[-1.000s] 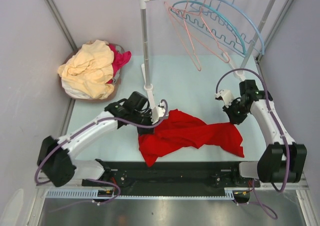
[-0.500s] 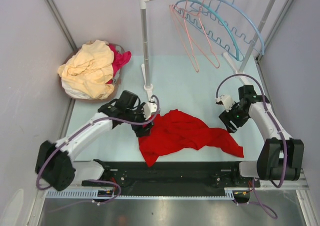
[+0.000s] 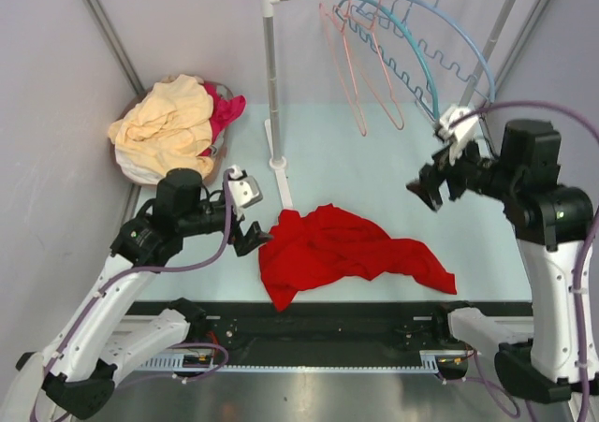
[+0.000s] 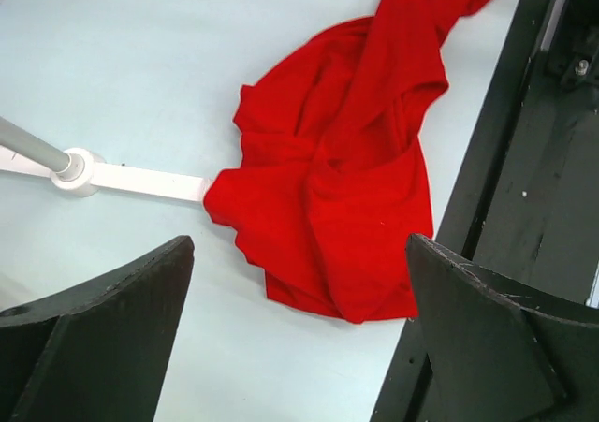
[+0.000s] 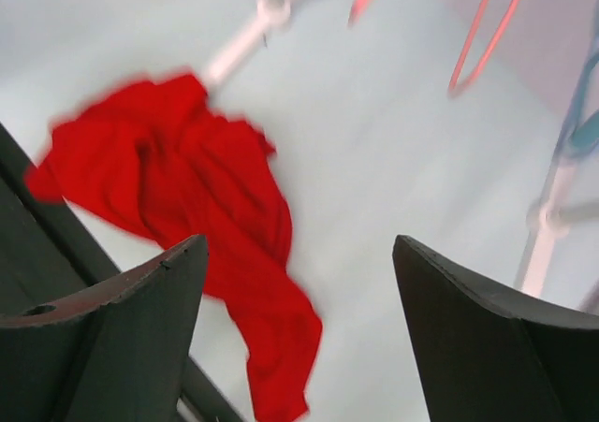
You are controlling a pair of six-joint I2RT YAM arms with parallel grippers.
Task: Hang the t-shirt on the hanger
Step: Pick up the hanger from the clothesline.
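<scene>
The red t-shirt (image 3: 346,249) lies crumpled on the pale table, just past the black front rail; it also shows in the wrist views (image 4: 337,188) (image 5: 178,188). The salmon-pink hanger (image 3: 361,127) hangs on the rail at the back beside a second one alike, and shows blurred in the right wrist view (image 5: 493,31). My left gripper (image 3: 251,237) (image 4: 299,254) hovers open just left of the shirt, holding nothing. My right gripper (image 3: 426,193) (image 5: 299,244) is raised toward the back right, clear of the shirt, open and empty.
A basket (image 3: 140,174) at the back left holds a pale yellow garment and a magenta one. The rack's white post (image 3: 271,85) stands on a foot (image 4: 140,179) touching the shirt's far edge. Blue wavy hangers (image 3: 440,57) hang right of the pink ones. Grey walls close in both sides.
Both grippers have opened and let go of the t-shirt, which stays on the table. The left arm drew back leftward; the right arm rose up and toward the back.
</scene>
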